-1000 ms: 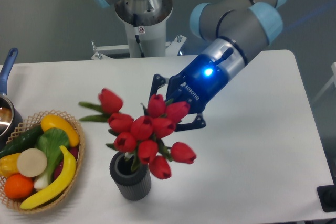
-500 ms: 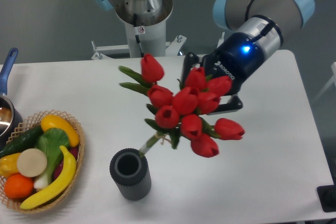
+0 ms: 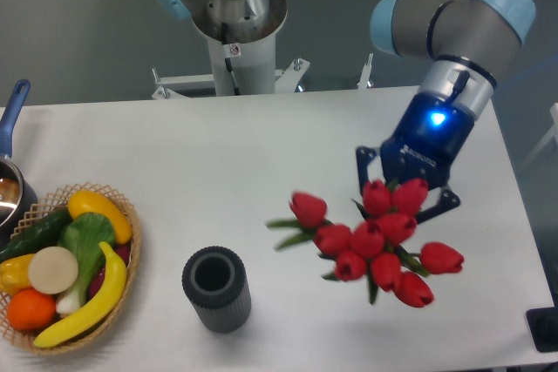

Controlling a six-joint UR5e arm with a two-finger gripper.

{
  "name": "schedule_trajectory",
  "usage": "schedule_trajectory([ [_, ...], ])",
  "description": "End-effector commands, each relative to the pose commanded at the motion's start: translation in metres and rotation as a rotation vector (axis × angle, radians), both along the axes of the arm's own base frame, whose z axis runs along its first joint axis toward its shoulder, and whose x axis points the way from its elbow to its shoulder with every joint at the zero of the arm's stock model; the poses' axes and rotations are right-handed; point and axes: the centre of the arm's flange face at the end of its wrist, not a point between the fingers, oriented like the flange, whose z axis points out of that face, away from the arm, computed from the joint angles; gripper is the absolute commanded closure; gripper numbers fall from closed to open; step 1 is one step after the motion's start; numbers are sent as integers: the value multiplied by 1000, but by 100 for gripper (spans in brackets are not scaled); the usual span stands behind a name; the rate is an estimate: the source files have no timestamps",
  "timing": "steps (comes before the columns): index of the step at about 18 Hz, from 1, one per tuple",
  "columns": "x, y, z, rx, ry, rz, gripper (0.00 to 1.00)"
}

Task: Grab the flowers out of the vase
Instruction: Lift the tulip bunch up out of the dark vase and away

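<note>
Pincer (image 3: 403, 191) clamped on flowers (image 3: 377, 237), now moved right, well clear of vase (image 3: 216, 288); near surface (image 3: 218, 163) right edge.

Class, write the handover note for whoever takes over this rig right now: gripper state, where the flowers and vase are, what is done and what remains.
Gripper: shut on the flowers, holding the bunch above the right part of the table; the fingertips are hidden behind the buds.
Flowers: fully out of the vase, hanging to its right, apart from it.
Vase: upright near the table's front edge, empty, beside the wicker basket of fruit and vegetables.
Done: the flowers are lifted out.
Left: nothing of the pick itself; just keep the grip secure.
</note>
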Motion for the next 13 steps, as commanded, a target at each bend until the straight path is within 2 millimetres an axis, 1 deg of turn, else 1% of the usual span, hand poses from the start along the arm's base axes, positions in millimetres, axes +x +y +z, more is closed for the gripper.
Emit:
schedule_trajectory([
  [2,-6,-10,-17,-101,41,26,100],
  [5,-12,-15,-31,-281,106,97,98],
  [7,-1,2,-41,-400,145,103,96],
  [9,0,1,-49,-504,137,116,96],
  [11,9,16,-54,-579,132,97,96],
  [13,4,18,-64,-634,130,103,97],
])
